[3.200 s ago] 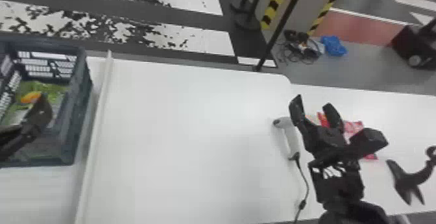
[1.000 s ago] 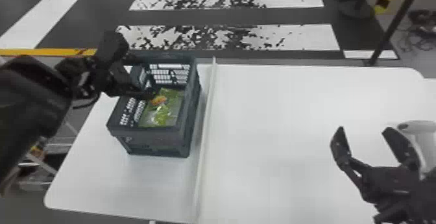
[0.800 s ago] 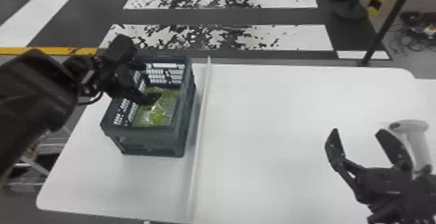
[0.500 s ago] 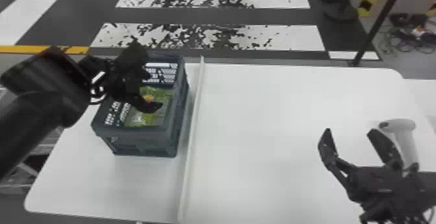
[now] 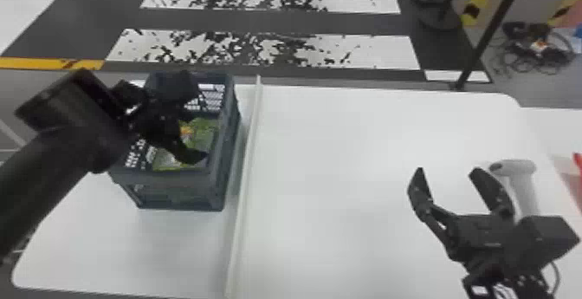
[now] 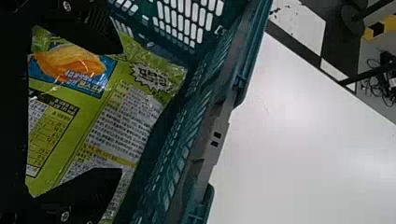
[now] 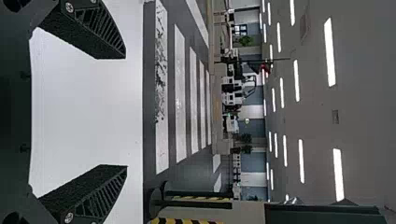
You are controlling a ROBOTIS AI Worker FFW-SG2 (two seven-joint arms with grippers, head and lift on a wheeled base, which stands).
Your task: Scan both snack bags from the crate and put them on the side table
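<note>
Covering snack bag partly, left claw

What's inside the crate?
A green snack bag lies in the crate, printed side up. The left claw, open over it, covers parts of it. Whatever is underneath the bag can't be seen.

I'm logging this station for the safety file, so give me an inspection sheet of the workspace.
Surface: white table, with a pale strip beside the crate.
Job's things: green snack bag in the crate; scanner near the table's right end; red item beyond, mostly cut off.
Clutter: gear on the floor.
Grippers: left gripper open over the bag; right gripper open above the table.
Cables: tangled among the gear.
Surroundings: striped floor, black post.
</note>
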